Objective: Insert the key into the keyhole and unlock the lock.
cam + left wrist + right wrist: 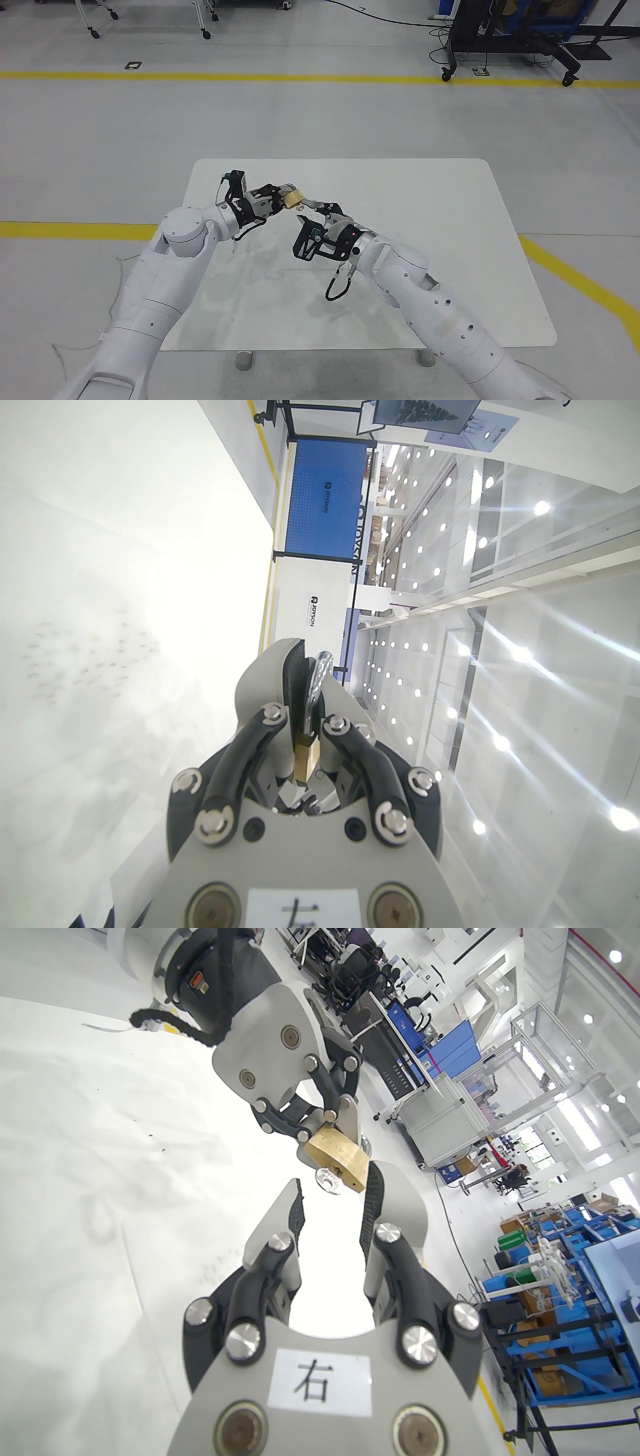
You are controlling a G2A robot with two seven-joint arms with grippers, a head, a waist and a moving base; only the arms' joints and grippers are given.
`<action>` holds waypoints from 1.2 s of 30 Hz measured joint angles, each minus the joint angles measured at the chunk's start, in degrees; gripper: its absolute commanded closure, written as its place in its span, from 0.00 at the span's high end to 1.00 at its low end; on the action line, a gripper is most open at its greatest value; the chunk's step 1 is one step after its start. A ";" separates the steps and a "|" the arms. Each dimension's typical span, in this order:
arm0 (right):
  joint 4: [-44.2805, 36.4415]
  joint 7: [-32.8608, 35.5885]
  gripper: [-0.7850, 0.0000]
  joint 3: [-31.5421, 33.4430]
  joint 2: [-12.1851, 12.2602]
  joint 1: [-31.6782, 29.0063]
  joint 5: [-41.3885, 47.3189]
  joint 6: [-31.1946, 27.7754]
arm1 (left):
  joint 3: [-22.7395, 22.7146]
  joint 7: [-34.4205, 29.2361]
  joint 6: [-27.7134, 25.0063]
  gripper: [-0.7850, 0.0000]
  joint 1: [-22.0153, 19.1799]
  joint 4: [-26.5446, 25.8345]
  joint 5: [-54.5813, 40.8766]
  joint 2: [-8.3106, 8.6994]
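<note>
- Holding the lock [340, 1155] tight, the left gripper [314, 685] hangs over the white table [450, 220].
- The right gripper [336, 1185] is partly open, right by the key [329, 1179].
- Yellow lines [300, 75] cross the floor [300, 130].

White arms [160, 285], grey wrist housings [240, 1408], black links [400, 1263], silver screws [419, 1340], ribbed fingers [372, 1208], braided black cable [165, 1020]
</note>
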 measured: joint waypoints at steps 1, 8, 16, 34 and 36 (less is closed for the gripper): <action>-0.16 0.11 0.33 -0.18 -0.03 -0.04 -0.35 -0.06 | 0.02 0.02 0.09 0.00 -0.02 0.02 0.07 -0.01; -0.14 0.89 0.00 -1.14 -0.36 0.12 -1.79 0.39 | 0.08 -0.18 0.31 0.00 -0.03 0.00 0.44 -0.05; 1.28 1.37 0.00 -0.87 -0.89 0.52 0.74 1.27 | -0.07 -0.73 0.17 0.00 0.00 0.03 0.09 -0.11; 5.34 5.14 0.00 9.62 -2.14 -0.22 51.48 -8.65 | -0.55 -1.02 -2.75 0.00 0.27 -0.50 1.10 -0.11; 5.39 6.35 0.00 9.99 -2.05 -0.03 53.04 -9.57 | -0.60 -0.98 -2.90 0.00 0.32 -0.55 1.15 -0.11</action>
